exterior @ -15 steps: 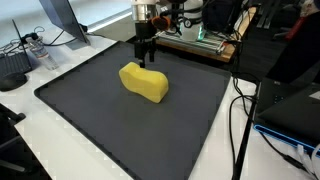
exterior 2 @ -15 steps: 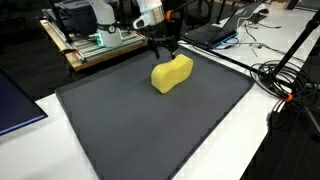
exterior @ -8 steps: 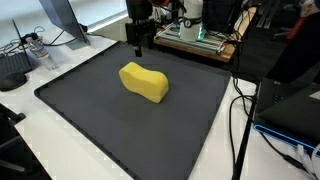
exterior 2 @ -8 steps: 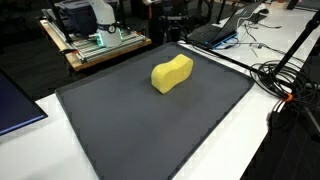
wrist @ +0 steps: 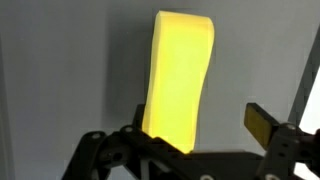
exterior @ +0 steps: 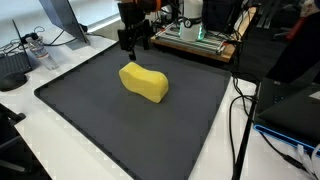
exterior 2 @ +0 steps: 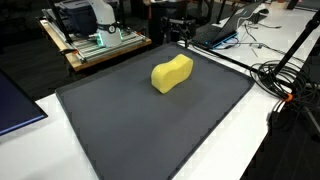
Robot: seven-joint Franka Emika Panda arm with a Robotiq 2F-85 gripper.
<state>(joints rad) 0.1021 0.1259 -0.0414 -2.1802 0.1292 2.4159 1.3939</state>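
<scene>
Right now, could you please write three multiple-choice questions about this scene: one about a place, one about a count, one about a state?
1. Where does the yellow sponge lie?
A. on the white table
B. on the dark mat
C. on a laptop

2. How many sponges are on the mat?
A. one
B. two
C. three

3. How are the fingers?
A. shut on the sponge
B. pressing the mat
C. open, holding nothing

Answers: B, the mat lies under the sponge in both exterior views. A, only one yellow shape shows. C, the wrist view shows the fingers spread wide with nothing gripped.
</scene>
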